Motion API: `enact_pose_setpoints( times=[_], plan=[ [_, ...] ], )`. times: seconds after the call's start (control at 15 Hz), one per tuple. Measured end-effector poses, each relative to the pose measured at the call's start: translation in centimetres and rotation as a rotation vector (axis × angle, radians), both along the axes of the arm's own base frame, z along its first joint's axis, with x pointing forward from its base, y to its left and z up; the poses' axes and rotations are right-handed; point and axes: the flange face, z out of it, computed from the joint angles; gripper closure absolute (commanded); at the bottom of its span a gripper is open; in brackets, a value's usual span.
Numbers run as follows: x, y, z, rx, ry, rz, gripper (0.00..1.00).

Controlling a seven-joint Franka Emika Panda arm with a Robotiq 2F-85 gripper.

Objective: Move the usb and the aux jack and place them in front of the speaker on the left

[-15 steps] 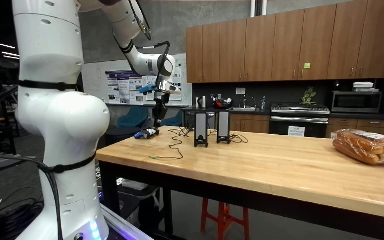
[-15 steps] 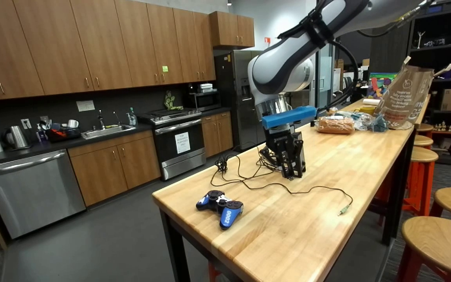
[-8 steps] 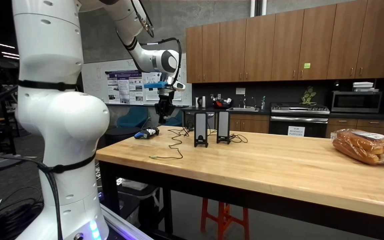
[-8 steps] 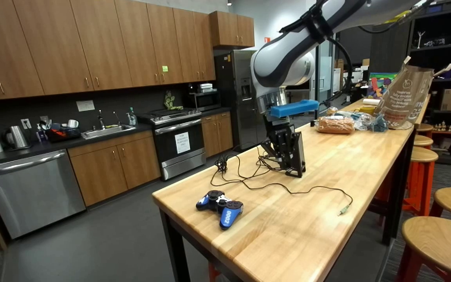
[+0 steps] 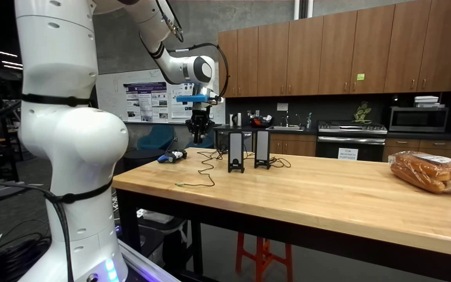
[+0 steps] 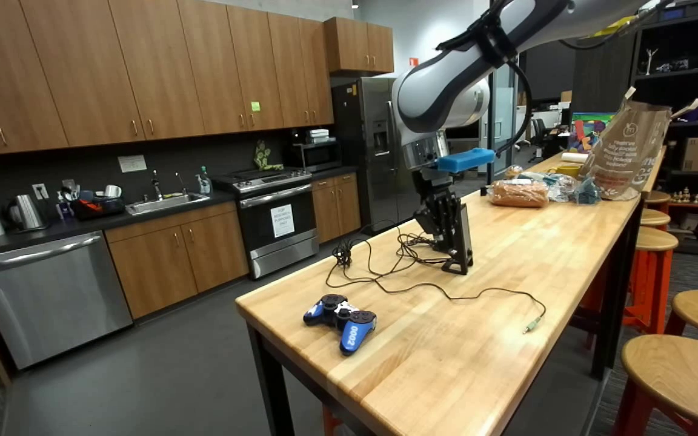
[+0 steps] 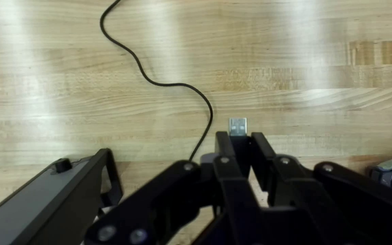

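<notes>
Black pincer (image 7: 240, 136) tight around the usb (image 7: 238, 126) — green aux jack (image 6: 531, 325) on the table (image 6: 440, 369).

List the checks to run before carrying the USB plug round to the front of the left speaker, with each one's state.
1. USB plug held between the fingers: ok.
2. Fingers clear of the table: ok.
3. Left speaker upright: ok.
4. Aux jack in front of that speaker: not ok; in an exterior view it lies off to the left, nearer the table's edge.
5. Cord bundle free of snags: cannot tell, its strands overlap.
6. Game controller apart from the fingers: ok.
</notes>
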Motion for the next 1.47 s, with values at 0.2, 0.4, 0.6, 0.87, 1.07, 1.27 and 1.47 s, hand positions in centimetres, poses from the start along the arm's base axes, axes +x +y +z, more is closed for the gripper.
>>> enact_pose_setpoints(
  times=[0.2,0.4,0.6,0.87,1.07,1.27,1.47],
  plan=[
    [0.3,-0.4,0.3,-0.004,-0.01,0.029,0.95],
    [0.7,-0.8,0.6,0.0,-0.019,0.029,0.81],
    [1.2,-1.3,0.9,0.003,-0.03,0.022,0.51],
    [1.5,-1.5,1.2,0.007,-0.046,0.016,0.26],
    [1.6,-1.3,1.2,0.008,-0.052,0.019,0.06],
    [1.4,-0.7,1.1,0.01,-0.049,0.028,0.0],
    [0.8,0.5,0.7,0.026,-0.037,0.038,0.0]
  ],
)
